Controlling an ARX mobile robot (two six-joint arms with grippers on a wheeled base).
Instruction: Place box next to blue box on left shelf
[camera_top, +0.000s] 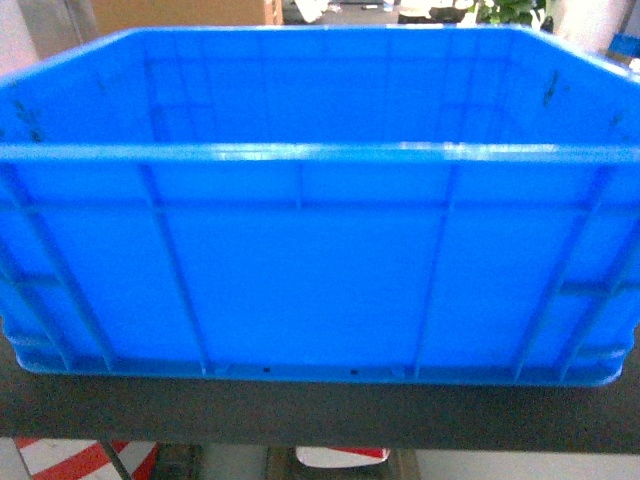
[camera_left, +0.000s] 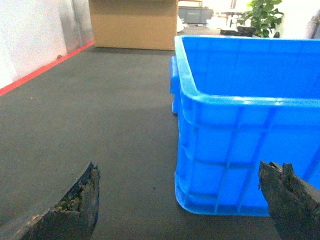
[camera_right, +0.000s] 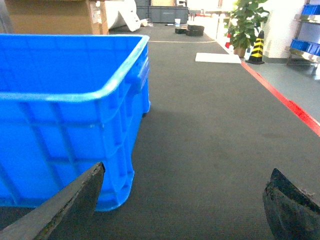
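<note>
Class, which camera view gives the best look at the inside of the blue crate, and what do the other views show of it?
The head view: the blue crate fills the frame, showing its whole near wall and the empty interior walls beyond the rim. The left wrist view shows only one corner and part of the inside; the right wrist view shows the opposite corner, mostly outer ribs.

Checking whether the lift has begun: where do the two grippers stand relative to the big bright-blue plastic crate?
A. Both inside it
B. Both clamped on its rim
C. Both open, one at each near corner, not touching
C: the left gripper and right gripper gape open beside the bright-blue plastic crate, touching nothing.
</note>
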